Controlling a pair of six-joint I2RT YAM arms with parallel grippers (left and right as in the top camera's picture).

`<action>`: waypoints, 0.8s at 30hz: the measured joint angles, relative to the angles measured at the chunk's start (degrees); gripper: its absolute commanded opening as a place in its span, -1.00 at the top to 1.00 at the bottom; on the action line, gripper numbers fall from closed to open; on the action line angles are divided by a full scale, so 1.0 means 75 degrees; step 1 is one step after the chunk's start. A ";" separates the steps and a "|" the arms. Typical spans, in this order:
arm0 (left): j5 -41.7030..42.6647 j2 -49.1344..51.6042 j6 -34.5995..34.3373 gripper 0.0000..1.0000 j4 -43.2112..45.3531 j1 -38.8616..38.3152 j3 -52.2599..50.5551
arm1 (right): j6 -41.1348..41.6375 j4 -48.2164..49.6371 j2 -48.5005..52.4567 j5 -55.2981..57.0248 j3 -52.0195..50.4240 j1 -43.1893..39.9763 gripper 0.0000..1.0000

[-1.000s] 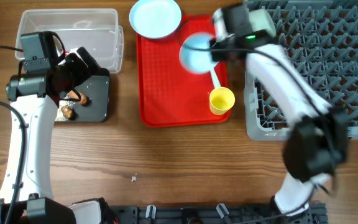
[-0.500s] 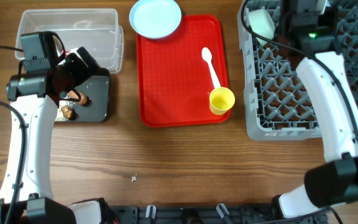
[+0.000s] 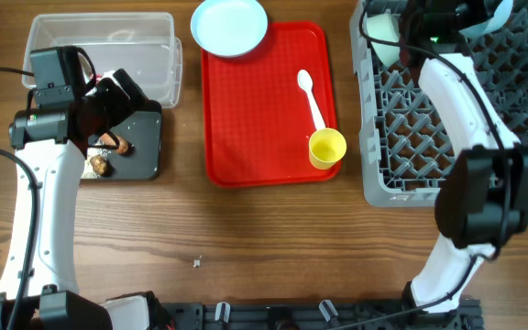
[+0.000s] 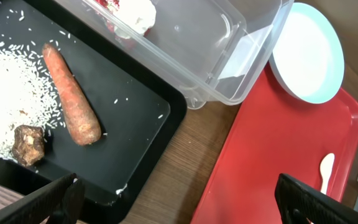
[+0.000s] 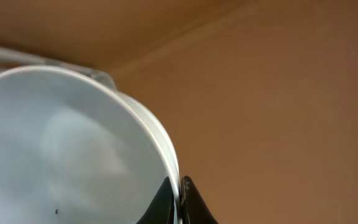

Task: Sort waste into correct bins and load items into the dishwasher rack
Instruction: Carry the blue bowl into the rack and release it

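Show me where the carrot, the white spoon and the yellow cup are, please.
carrot (image 4: 70, 96): left wrist view, the middle of its orange body.
white spoon (image 3: 313, 105): overhead view, midway along its handle.
yellow cup (image 3: 327, 148): overhead view, the centre of its open mouth.

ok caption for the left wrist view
Open left claw above a black tray holding carrot, rice and brown lump, beside the clear tub.

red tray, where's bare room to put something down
The flat red plastic tray is bare across its left and middle, below the round pale-blue plate and left of the white plastic spoon. Its right edge is crowded: spoon and yellow cup.
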 measured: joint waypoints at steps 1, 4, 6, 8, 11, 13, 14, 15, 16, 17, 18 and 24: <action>-0.0003 0.0000 0.0000 -1.00 -0.0009 0.0000 0.0000 | -0.0379 0.0300 0.0140 -0.0015 0.0000 -0.0029 0.91; 0.0000 0.0000 0.0000 -1.00 0.0000 0.0000 0.0000 | -0.1145 0.0498 0.0388 -0.0152 0.0000 -0.0076 0.91; 0.0000 0.0000 0.0000 -1.00 0.0000 0.0000 0.0000 | -0.1466 0.0525 0.0527 -0.0341 0.0000 -0.0102 0.91; 0.0000 0.0000 0.0000 -1.00 0.0000 0.0000 0.0000 | -0.1778 0.0539 0.0708 -0.0615 0.0000 -0.0108 0.91; 0.0000 0.0000 0.0000 -1.00 0.0003 0.0000 0.0000 | -0.1973 0.0539 0.0886 -0.0991 0.0000 -0.0114 0.91; 0.0000 0.0000 0.0000 -1.00 0.0003 0.0000 0.0000 | -0.2031 0.0536 0.0935 -0.1314 0.0000 -0.0131 0.91; 0.0000 0.0000 0.0000 -1.00 0.0003 0.0000 0.0000 | -0.2060 0.0533 0.0938 -0.1483 -0.0003 -0.0149 0.91; 0.0000 0.0000 0.0000 -1.00 0.0003 0.0000 0.0000 | -0.2092 0.0542 0.0938 -0.1591 -0.0003 -0.0160 0.91; 0.0000 0.0000 0.0000 -1.00 0.0000 0.0000 0.0000 | -0.2098 0.0551 0.0938 -0.1711 -0.0003 -0.0175 0.91; 0.0000 0.0000 0.0000 -1.00 0.0003 0.0000 0.0000 | -0.2122 0.0551 0.0938 -0.1848 -0.0003 -0.0201 0.91; 0.0000 0.0000 0.0000 -1.00 0.0003 0.0000 0.0000 | -0.2127 0.0548 0.0938 -0.1964 -0.0003 -0.0221 0.91; 0.0000 0.0000 0.0000 -1.00 0.0003 0.0000 0.0000 | -0.2151 0.0600 0.0965 -0.2547 -0.0003 -0.0440 0.91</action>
